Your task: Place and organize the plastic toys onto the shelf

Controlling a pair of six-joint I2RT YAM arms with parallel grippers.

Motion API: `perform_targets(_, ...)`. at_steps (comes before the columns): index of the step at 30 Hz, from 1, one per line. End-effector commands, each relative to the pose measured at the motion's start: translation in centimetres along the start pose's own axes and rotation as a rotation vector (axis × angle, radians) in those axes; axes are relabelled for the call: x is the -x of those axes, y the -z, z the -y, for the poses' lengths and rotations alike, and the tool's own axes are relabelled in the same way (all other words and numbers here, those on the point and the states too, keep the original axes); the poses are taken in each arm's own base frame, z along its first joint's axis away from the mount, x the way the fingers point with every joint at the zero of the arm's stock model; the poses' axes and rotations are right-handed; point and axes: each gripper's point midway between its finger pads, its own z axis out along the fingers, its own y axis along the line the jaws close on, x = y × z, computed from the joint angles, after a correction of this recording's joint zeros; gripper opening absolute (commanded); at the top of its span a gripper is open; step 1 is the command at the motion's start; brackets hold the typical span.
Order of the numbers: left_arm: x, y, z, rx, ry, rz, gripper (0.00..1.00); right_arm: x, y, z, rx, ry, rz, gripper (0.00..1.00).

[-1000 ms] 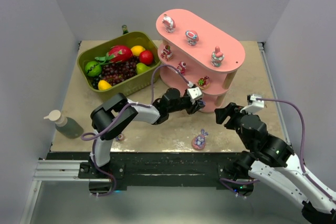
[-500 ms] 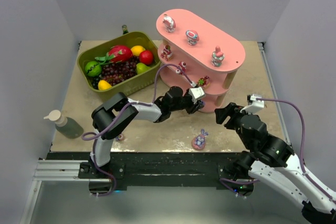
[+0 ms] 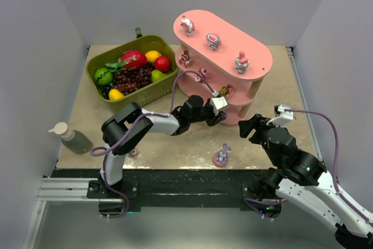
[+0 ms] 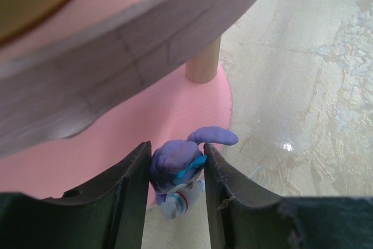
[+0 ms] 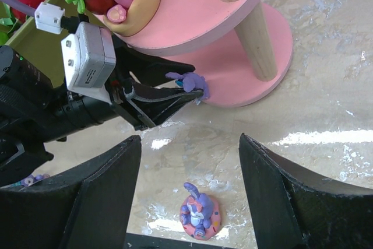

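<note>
Top external shows the left gripper (image 4: 175, 153), clasping a purple toy (image 4: 173, 166), still by the shelf (image 3: 257, 56).

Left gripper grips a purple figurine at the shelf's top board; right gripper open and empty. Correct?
Not the top board: the left gripper holds the purple figurine at the bottom board of the shelf, as the right wrist view shows. The right gripper is open and empty.

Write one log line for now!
left gripper: shut on small purple plastic figurine | at pink shelf's bottom board | right gripper: open
</note>
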Motion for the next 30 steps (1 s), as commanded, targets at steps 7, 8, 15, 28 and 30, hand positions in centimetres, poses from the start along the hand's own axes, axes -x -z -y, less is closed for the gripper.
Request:
perform_targets(7,1.0,-0.1,-2.5,0.069,-0.054,-0.003,0.13,1.7,0.4,-0.5,0.006,-0.035,0.047,0.72)
perform_targets(8,0.9,-0.1,-2.5,0.072,-0.048,-0.004,0.16,1.7,0.4,-0.5,0.006,-0.032,0.046,0.72)
perform_targets(15,1.5,-0.3,-2.6,0.077,-0.025,0.04,0.43,1.7,0.4,-0.5,0.005,-0.033,0.045,0.72)
perform_targets(28,2.9,-0.9,-2.6,0.07,-0.013,0.094,0.56,1.5,0.2,-0.4,0.002,-0.029,0.042,0.72)
perform_targets(30,2.9,-0.9,-2.7,0.073,-0.011,0.093,0.55,1.5,0.2,-0.5,0.002,-0.027,0.042,0.72)
